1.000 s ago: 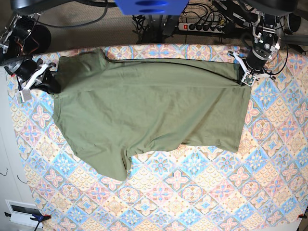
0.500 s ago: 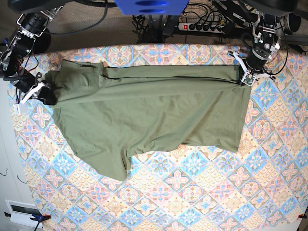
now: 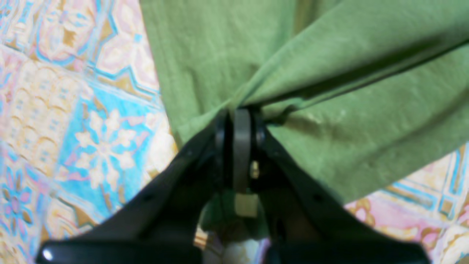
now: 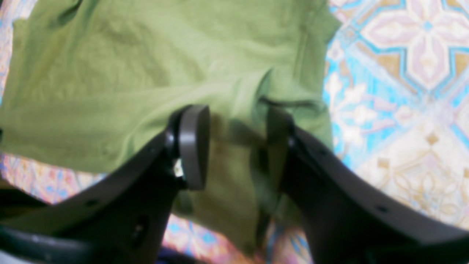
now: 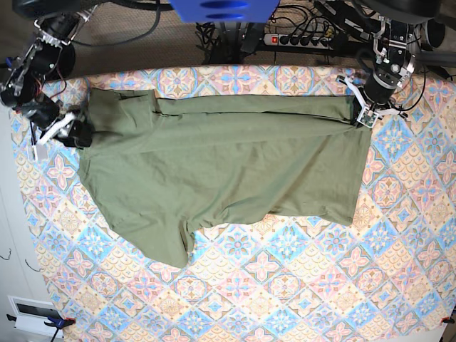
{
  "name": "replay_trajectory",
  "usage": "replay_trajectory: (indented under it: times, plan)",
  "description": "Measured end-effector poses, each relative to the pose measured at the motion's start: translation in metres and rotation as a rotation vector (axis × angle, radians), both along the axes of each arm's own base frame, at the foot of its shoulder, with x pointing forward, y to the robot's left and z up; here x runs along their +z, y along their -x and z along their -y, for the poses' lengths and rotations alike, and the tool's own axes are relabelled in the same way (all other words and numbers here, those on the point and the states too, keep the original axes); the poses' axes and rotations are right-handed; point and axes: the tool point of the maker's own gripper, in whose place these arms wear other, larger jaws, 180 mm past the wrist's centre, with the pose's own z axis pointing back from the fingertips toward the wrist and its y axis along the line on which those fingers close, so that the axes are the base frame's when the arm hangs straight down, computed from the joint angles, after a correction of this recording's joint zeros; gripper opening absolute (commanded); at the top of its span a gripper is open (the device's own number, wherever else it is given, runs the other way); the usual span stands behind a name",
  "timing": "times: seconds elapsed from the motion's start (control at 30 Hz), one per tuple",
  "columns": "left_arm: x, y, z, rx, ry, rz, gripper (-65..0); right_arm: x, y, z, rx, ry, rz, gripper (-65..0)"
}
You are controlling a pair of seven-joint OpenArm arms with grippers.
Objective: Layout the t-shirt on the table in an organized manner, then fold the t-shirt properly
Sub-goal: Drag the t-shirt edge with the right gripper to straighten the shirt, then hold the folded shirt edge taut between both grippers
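Right end effector (image 5: 65, 127) newly inward.

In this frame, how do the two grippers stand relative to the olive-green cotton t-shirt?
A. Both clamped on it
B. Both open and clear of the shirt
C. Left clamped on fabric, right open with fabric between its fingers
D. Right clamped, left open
C. In the left wrist view the left gripper has its jaws pressed together on a bunched fold of the olive-green cotton t-shirt; in the right wrist view the right gripper shows a wide gap between its fingers, with fabric lying across it.

Even, bright overhead light, soft shadows — both wrist views blurred, the base view sharp
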Motion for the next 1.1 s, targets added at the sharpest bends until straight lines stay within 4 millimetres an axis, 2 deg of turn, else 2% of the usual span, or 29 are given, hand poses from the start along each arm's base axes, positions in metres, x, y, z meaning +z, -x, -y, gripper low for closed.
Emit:
replay_trajectory:
  times: [0.17, 0.23, 0.3, 0.4, 0.47, 0.67, 0.8, 1.1]
  plan:
    - [0.007, 0.000, 0.003, 0.015, 0.044, 0.017, -64.8, 0.025, 0.004, -0.011, 0.066, 0.081, 0.056, -39.2]
    - [0.008, 0.001, -0.002, 0.026, 0.037, 0.020, -57.7, 0.020, 0.011, -0.021, 0.103, 0.081, 0.035, -39.3]
    - [0.003, 0.006, -0.009, 0.045, 0.013, -0.023, -47.4, 0.008, 0.023, -0.029, 0.127, 0.075, -0.014, -39.3]
    - [-0.003, 0.010, -0.012, 0.056, -0.003, -0.065, -34.8, -0.004, 0.041, -0.031, 0.161, 0.085, -0.080, -39.2]
    - [-0.006, 0.012, -0.015, 0.062, -0.015, -0.087, -30.9, -0.012, 0.048, -0.029, 0.171, 0.109, -0.118, -39.1]
    - [-0.006, 0.014, -0.017, 0.059, -0.019, -0.091, -35.6, -0.042, 0.067, -0.005, 0.134, 0.198, -0.247, -39.1]
    - [-0.006, 0.015, -0.016, 0.059, -0.018, -0.095, -37.0, -0.062, 0.082, 0.003, 0.106, 0.185, -0.326, -39.1]
    - [-0.006, 0.016, -0.016, 0.058, -0.017, -0.094, -36.8, -0.068, 0.084, -0.005, 0.098, 0.148, -0.327, -39.6]
